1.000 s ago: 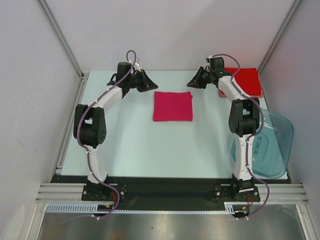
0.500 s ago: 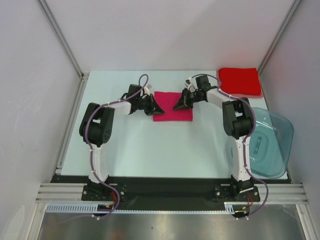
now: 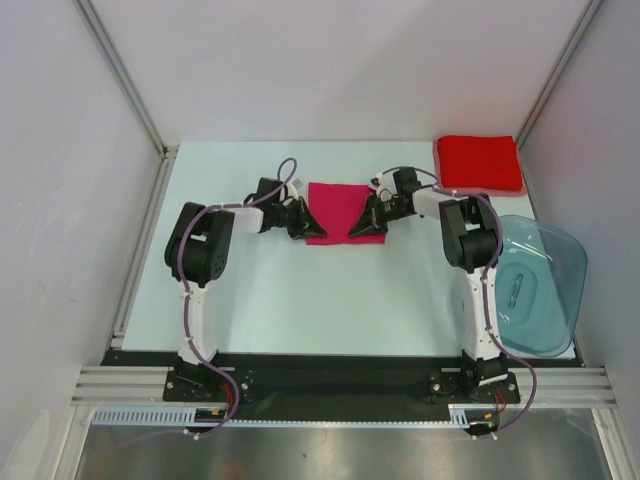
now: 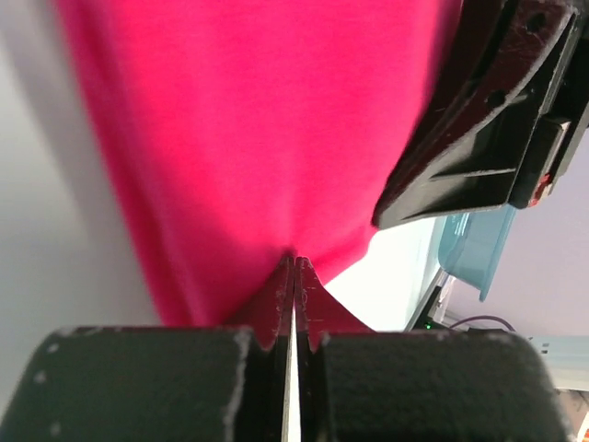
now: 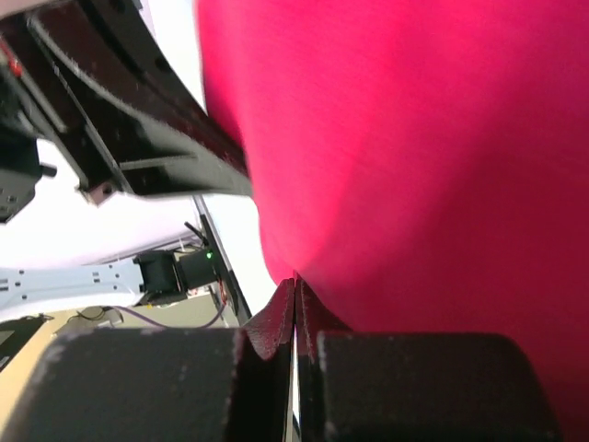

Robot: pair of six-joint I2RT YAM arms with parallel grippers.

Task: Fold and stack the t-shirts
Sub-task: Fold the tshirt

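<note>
1. Shirts: pink t-shirt (image 3: pixel 341 203) folded mid-table, red t-shirt (image 3: pixel 480 164) folded at far-right corner, well apart.
2. left gripper (image 3: pixel 312 231) shut and empty, pressing on pink t-shirt's near-left corner.
3. right gripper (image 3: pixel 356 227) shut and empty, pressing near the middle of its near edge.

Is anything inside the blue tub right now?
No shirt in the tub; its floor looks bare apart from a small mark. The right arm covers its left edge.

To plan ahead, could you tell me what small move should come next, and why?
Probably slide the right gripper outward to the right to smooth the pink shirt: the left gripper and right gripper are each shut and empty, pressing on the pink shirt by its near edge, and the folded red shirt lies far right.
</note>
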